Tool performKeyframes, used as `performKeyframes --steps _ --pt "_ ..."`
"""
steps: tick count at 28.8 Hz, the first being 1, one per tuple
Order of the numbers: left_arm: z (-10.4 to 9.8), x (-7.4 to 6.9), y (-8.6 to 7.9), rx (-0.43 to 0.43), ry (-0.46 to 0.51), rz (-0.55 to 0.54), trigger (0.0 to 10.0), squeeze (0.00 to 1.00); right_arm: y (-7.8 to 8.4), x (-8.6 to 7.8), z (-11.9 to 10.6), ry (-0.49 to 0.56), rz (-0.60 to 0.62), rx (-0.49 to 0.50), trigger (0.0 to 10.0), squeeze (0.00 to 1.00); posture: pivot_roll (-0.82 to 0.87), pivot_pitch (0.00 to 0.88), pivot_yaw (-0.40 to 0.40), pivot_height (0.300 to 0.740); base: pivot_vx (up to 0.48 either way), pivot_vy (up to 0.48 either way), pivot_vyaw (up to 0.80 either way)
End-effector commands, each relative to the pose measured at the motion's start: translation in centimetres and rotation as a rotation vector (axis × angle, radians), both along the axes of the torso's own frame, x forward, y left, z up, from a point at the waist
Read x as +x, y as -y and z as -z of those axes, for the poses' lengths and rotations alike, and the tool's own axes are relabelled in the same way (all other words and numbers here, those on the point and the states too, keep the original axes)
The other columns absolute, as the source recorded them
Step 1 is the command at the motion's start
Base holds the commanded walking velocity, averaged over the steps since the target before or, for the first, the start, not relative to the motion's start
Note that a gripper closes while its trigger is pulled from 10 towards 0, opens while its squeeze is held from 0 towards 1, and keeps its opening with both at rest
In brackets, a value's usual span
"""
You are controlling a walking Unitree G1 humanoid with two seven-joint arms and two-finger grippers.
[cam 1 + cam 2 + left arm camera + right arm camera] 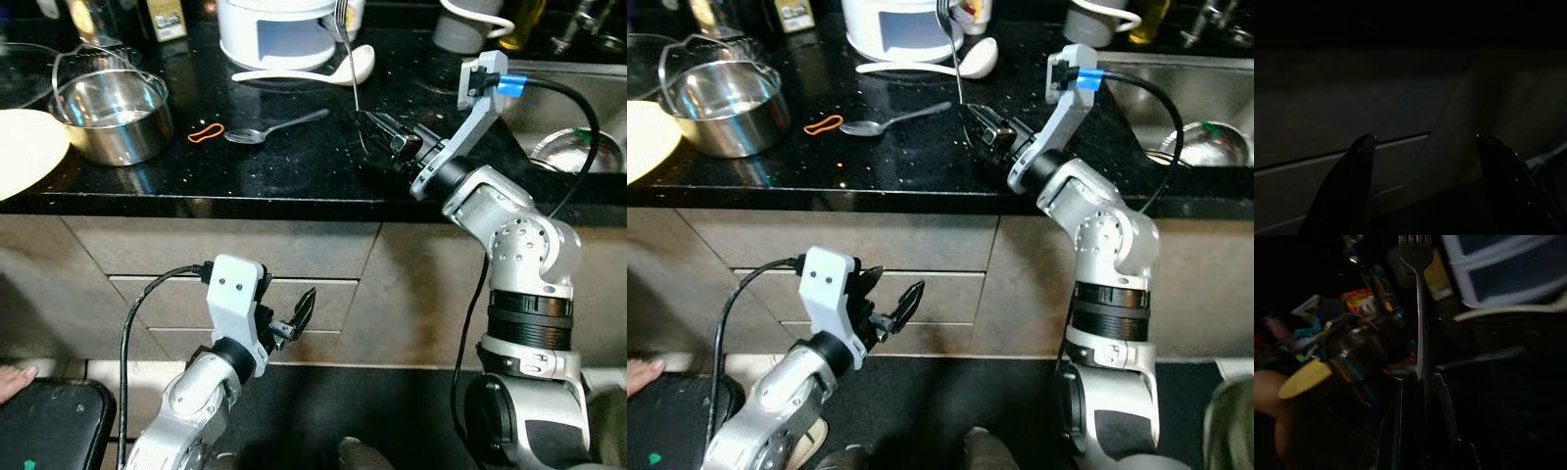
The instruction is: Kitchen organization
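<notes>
My right gripper [377, 132] hovers over the black counter [294, 166], shut on the handle of a metal fork [348, 59] that stands upright with its tines up. The fork [1419, 308] rises straight from between the fingers in the right wrist view. A metal spoon [269, 127] lies on the counter just left of the gripper, next to an orange rubber band [206, 132]. A white ladle [313, 70] rests behind them. My left gripper [294, 318] hangs open below the counter in front of the drawers [323, 294], holding nothing.
A steel pot [113, 113] with a wire handle sits at the counter's left, beside a pale plate [24, 147]. A white drawer unit stands at the back. A sink [578, 117] with a steel bowl lies to the right. A person's fingertips [12, 377] show low left.
</notes>
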State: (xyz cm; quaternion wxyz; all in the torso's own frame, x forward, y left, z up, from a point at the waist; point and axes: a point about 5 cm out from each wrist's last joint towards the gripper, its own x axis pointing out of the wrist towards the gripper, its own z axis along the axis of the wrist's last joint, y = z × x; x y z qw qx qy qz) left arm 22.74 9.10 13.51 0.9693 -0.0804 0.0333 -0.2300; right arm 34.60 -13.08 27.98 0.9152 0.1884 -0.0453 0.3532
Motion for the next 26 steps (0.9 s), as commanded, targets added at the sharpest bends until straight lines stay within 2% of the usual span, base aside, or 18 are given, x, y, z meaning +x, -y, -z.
performKeyframes --steps 1,8,15,26 --pt "0.2 0.0 0.4 -0.008 -0.004 0.011 10.0 0.00 0.7 0.1 -0.4 0.023 0.040 0.000 10.0 0.00 0.00 0.082 -0.049 0.740 0.000 -0.439 0.00" --pt "0.5 0.0 0.4 -0.009 -0.010 0.014 10.0 0.00 0.7 0.3 -0.6 0.043 0.061 -0.015 10.0 0.00 0.00 0.074 -0.048 0.740 0.000 -0.448 0.00" --pt "0.9 0.2 0.3 -0.016 -0.019 0.008 10.0 0.00 0.5 0.7 -1.0 0.084 0.112 -0.096 10.0 0.00 0.01 0.066 -0.047 0.740 0.000 -0.450 0.00" --pt "1.0 0.4 0.1 -0.025 -0.019 0.000 10.0 0.00 -0.3 1.1 -1.1 0.116 0.127 -0.158 10.0 0.00 0.01 0.070 -0.044 0.740 0.000 -0.451 0.00"
